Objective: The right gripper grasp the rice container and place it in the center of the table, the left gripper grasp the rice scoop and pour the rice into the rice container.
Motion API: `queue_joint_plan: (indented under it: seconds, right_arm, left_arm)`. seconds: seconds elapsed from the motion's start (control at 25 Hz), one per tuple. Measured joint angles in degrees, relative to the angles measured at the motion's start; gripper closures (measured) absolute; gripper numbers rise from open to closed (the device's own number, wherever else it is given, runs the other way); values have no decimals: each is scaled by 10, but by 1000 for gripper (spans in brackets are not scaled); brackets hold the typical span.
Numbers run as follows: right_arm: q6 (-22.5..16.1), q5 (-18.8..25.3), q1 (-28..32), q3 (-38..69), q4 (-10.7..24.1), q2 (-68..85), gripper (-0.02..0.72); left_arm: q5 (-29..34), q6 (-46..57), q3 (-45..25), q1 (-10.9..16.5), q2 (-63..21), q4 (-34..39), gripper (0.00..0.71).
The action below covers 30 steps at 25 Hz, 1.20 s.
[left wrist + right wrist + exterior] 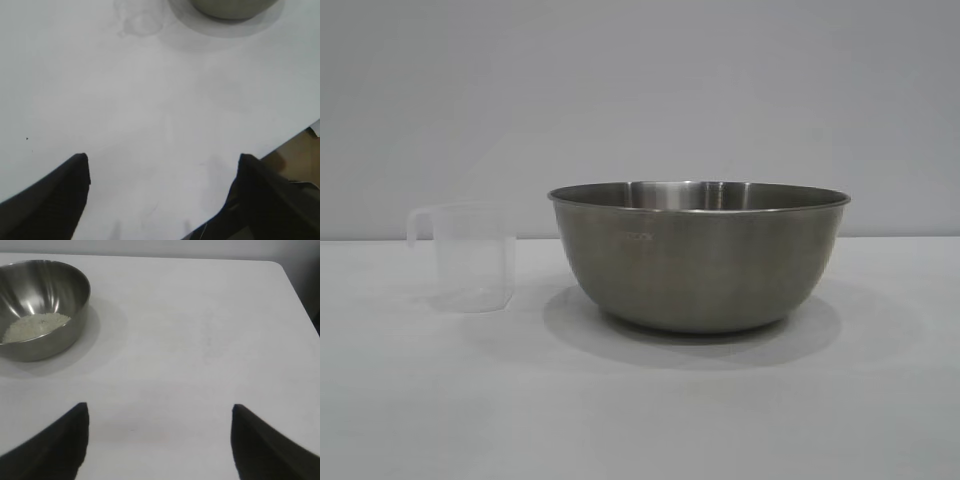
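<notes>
Rice [35, 325] is held in the steel bowl [700, 255]; the measuring cup [468, 258] stands empty beside it on the worktop [640, 410]. Both the left hand [162, 190] and the right hand [159, 432] are spread open, gripping nothing.

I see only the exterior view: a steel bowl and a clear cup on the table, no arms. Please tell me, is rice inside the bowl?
Observer: Yes. The right wrist view shows a small heap of rice at the bottom of the bowl.
Operator: Does the left gripper hold the cup?
Observer: No. The left gripper is open above the bare table; the cup stands apart from it, near the bowl.
Operator: And the right gripper?
Observer: The right gripper is open too, with nothing between its fingers.
</notes>
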State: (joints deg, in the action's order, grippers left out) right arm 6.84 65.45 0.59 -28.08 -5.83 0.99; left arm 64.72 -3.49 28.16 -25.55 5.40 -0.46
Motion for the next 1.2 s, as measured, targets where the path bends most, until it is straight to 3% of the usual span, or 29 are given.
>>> queue_joint_plan:
  seconds: [0.88, 1.0, 1.2]
  right_arm:
    - [0, 0, 0, 0, 0, 0, 178]
    - [0, 0, 0, 0, 0, 0, 178]
    - [0, 0, 0, 0, 0, 0, 178]
  left_arm:
    - [-4, 7, -4, 1, -20, 5, 179]
    - [-4, 7, -4, 36, -25, 5, 179]
    - [-4, 7, -4, 154, -52, 5, 179]
